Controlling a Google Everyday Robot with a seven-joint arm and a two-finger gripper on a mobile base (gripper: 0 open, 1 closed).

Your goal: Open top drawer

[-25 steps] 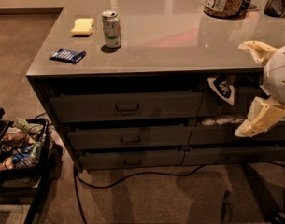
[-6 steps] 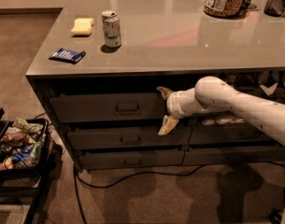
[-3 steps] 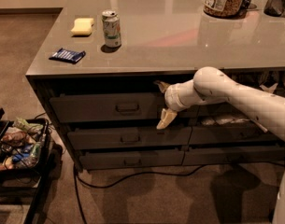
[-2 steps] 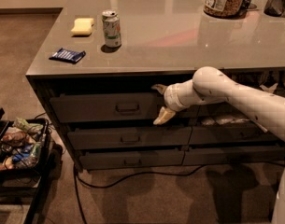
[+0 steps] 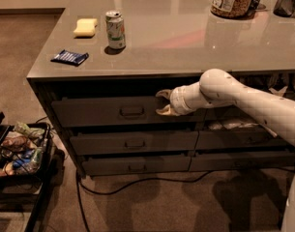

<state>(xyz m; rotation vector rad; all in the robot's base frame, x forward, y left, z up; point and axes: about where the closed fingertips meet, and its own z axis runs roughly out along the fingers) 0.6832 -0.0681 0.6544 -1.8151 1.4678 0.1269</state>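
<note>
The top drawer (image 5: 89, 112) is the wide dark grey front just under the counter top, with a small metal pull (image 5: 132, 111) at its centre. Its inside does not show. My gripper (image 5: 162, 103) is at the right part of this front, a little right of the pull. It is partly open, with one finger (image 5: 161, 94) at the drawer's top edge and the other lower on the panel. It holds nothing. The white arm (image 5: 243, 98) reaches in from the right.
Two lower grey drawers (image 5: 132, 143) sit below, with narrower drawers (image 5: 243, 138) to the right. On the counter (image 5: 185, 37) stand a can (image 5: 116, 29), a yellow sponge (image 5: 85, 27), a blue packet (image 5: 69, 57) and a jar (image 5: 232, 0). A bin of clutter (image 5: 16, 151) is on the left, and a cable (image 5: 137, 181) lies on the floor.
The arm has swung in from the far right to the top drawer. Over the last second the gripper has stayed in place and closed its fingers part way.
</note>
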